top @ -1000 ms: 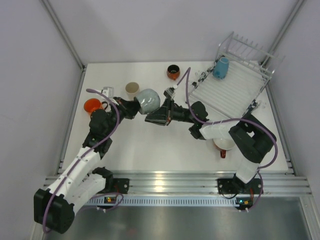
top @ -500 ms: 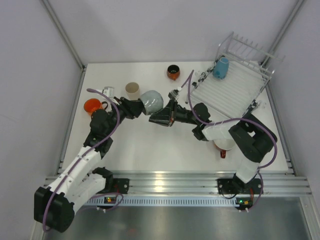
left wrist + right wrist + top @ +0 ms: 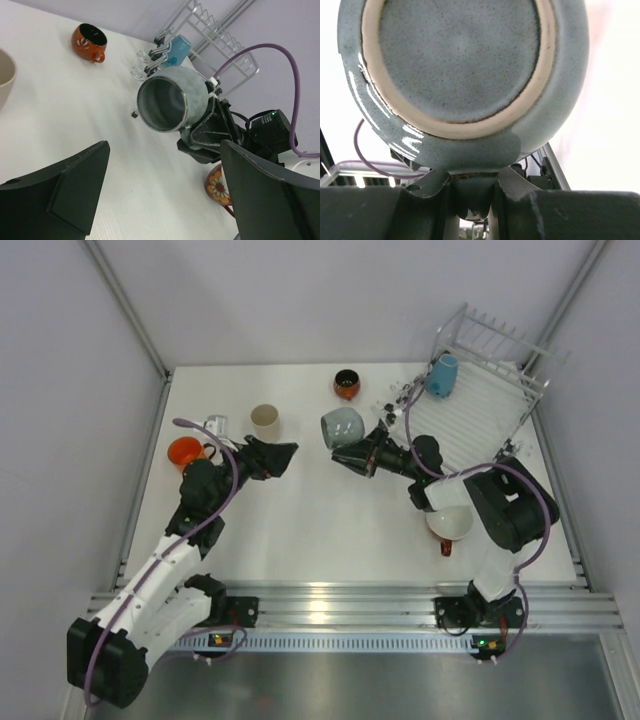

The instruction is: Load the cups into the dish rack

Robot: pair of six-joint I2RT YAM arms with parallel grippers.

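A grey mug [image 3: 340,426] hangs on its side above the table, and my right gripper [image 3: 354,454] is shut on its handle. In the right wrist view the mug's base [image 3: 460,60] fills the frame, with the handle pinched between the fingers [image 3: 425,200]. My left gripper [image 3: 278,456] stands open and empty, left of the mug and apart from it. The dish rack [image 3: 470,415] sits at the back right with a light blue cup [image 3: 441,375] in it. On the table are a beige tumbler [image 3: 265,421], an orange cup [image 3: 185,452], a dark-and-orange cup [image 3: 347,384] and a red mug [image 3: 449,525].
The left wrist view looks between its open fingers [image 3: 80,180] at the grey mug [image 3: 172,99] and the right gripper [image 3: 202,137] behind it. The red mug [image 3: 218,185] with its flower pattern lies close under the right arm. The rack's clips [image 3: 400,395] face the mug.
My left gripper has opened and let go of the grey mug. The right arm has carried the mug to the right and back, nearer the rack.
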